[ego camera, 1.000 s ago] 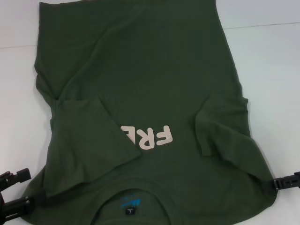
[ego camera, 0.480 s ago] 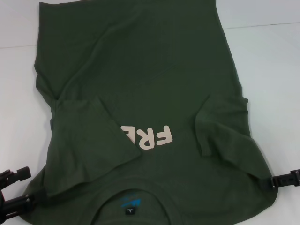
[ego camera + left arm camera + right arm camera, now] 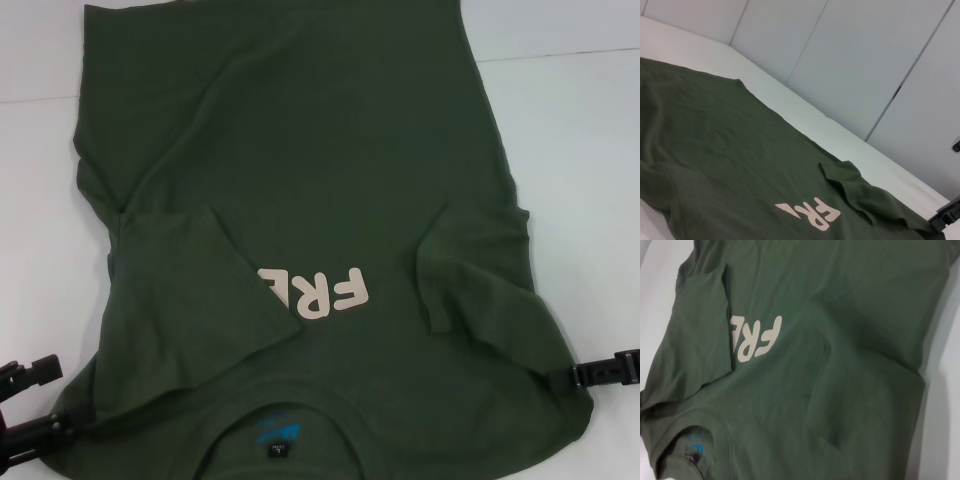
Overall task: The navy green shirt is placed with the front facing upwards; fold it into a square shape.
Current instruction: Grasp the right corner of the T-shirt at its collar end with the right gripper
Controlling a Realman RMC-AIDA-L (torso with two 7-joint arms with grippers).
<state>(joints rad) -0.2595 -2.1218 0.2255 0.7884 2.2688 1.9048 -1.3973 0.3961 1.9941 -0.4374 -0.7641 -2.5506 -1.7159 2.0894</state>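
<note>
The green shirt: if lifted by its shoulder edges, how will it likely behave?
The shirt will probably droop, being limp cloth with creases. Its folded-in sleeves may fall open, since nothing pins them. It likely drags along the white table rather than sliding freely.

The shirt [image 3: 320, 200] is spread over the table [image 3: 580, 150], collar at the frame's bottom. Both sleeves are folded inward. The left claw [image 3: 30, 410] is placed lower left, the right claw [image 3: 600, 372] lower right.

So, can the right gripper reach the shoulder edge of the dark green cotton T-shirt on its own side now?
Probably yes: the right gripper sits right at the dark green cotton T-shirt edge near the shoulder, and nothing lies between them.
</note>
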